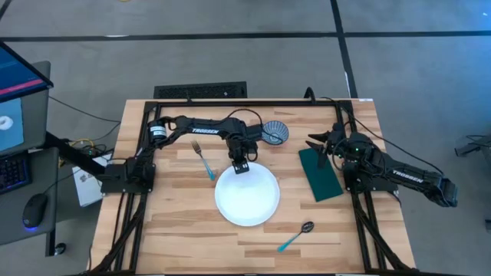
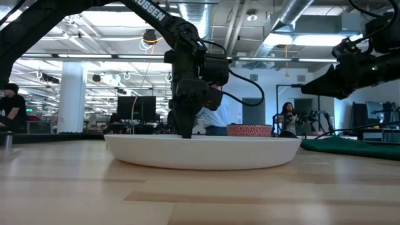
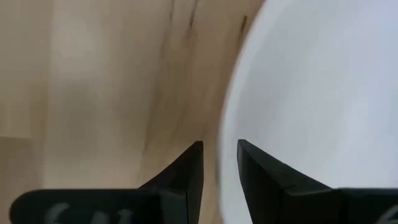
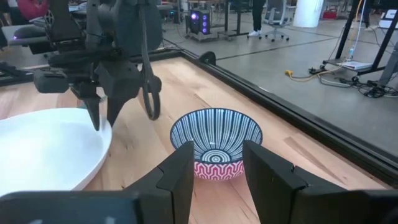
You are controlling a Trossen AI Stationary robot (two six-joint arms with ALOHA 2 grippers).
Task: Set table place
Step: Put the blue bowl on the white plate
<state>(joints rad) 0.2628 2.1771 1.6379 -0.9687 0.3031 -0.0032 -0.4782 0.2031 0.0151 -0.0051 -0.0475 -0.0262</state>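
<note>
A white round plate lies flat on the wooden tabletop near its middle. My left gripper stands at the plate's far rim, fingers pointing down and part open around it. A blue-patterned bowl stands upright at the far side. My right gripper is open and empty above the far end of the dark green cloth, pointing at the bowl. A turquoise-handled fork lies left of the plate. A spoon lies near the front right. My left gripper straddles the plate's far rim, one finger inside the rim and one outside on the table side. The fingers come from above, pointing down. The plate rests flat on the table.
The table's black frame runs along the far edge. Bare wood lies at the near left. A keyboard, a mouse and a screen stand off the table's left side. People sit in the room behind.
</note>
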